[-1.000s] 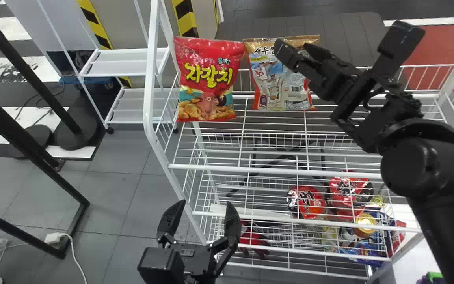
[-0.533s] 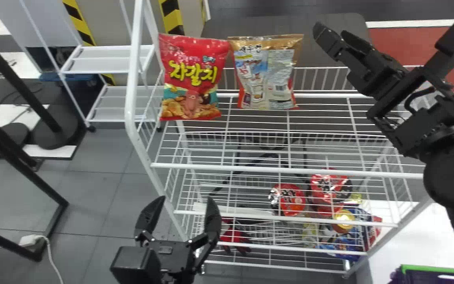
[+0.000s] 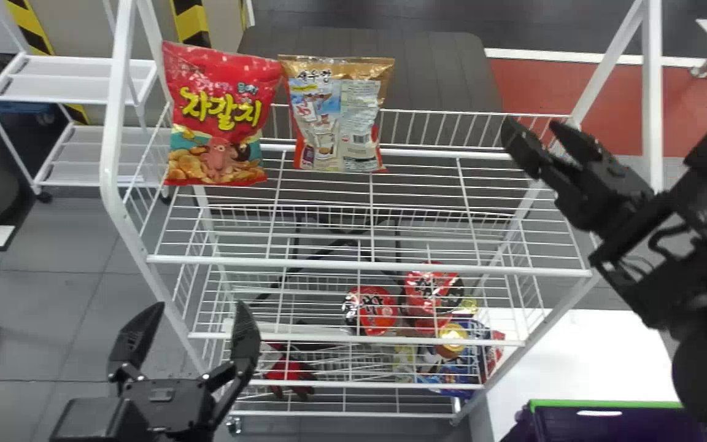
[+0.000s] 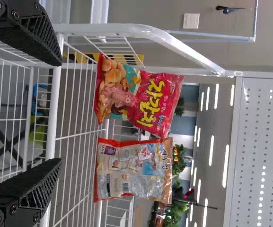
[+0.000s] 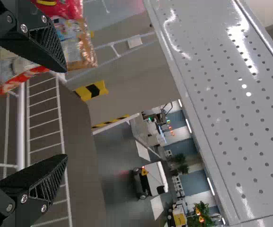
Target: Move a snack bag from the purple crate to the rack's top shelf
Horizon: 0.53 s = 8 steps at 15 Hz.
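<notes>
A red snack bag (image 3: 218, 116) and a tan-and-blue snack bag (image 3: 340, 116) stand side by side on the rack's top shelf (image 3: 372, 267), toward its left end. My right gripper (image 3: 531, 125) is in the air to the right of both bags, apart from them. In the right wrist view this gripper (image 5: 66, 113) is open, nothing between its fingers. My left gripper (image 3: 197, 306) stays parked in front of the rack's left side; in the left wrist view the gripper (image 4: 60, 112) is open and empty. The purple crate (image 3: 620, 423) with a green rim sits at the lower right.
Cup noodles (image 3: 378, 310) and other packs lie on the lower shelves. White rack posts (image 3: 653, 92) rise at both ends of the top shelf, the right one close to my right gripper. A white table surface (image 3: 574, 356) is beside the crate.
The head view has swung right, bringing the purple crate farther into view. My right gripper has moved away from the tan-and-blue bag to the right and dropped lower in the view.
</notes>
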Tool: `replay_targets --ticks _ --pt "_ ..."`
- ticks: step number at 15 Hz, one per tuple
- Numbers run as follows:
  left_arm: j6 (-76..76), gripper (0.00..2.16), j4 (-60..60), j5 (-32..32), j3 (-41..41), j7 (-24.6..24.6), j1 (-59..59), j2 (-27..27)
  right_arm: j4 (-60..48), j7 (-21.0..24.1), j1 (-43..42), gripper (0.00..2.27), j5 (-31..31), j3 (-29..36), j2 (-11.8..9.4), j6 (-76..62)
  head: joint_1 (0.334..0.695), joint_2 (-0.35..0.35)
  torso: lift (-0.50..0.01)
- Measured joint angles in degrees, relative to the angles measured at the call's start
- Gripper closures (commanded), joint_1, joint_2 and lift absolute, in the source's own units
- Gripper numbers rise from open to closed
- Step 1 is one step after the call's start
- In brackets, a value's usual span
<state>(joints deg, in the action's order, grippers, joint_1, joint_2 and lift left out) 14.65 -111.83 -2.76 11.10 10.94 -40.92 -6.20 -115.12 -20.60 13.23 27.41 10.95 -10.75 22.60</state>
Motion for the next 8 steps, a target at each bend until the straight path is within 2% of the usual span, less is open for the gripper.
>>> replay_targets --ticks 4,6,8 --pt "1.2 0.09 -2.1 -0.6 -1.1 1.6 -1.1 -0.1 -4.1 -3.0 10.6 0.20 -6.5 1.6 0.1 -1.2 0.695 -0.091 0.001" --pt "1.8 0.09 -3.3 -0.9 -1.7 1.6 -1.9 -0.2 -5.3 -3.2 15.5 0.20 -9.3 1.4 0.8 -4.6 0.695 -0.085 0.001" --pt "2.1 0.09 -6.0 -0.2 -1.9 3.7 -3.8 -0.3 -6.4 -3.3 20.6 0.20 -11.4 0.3 2.0 -10.3 0.695 -0.071 0.001"
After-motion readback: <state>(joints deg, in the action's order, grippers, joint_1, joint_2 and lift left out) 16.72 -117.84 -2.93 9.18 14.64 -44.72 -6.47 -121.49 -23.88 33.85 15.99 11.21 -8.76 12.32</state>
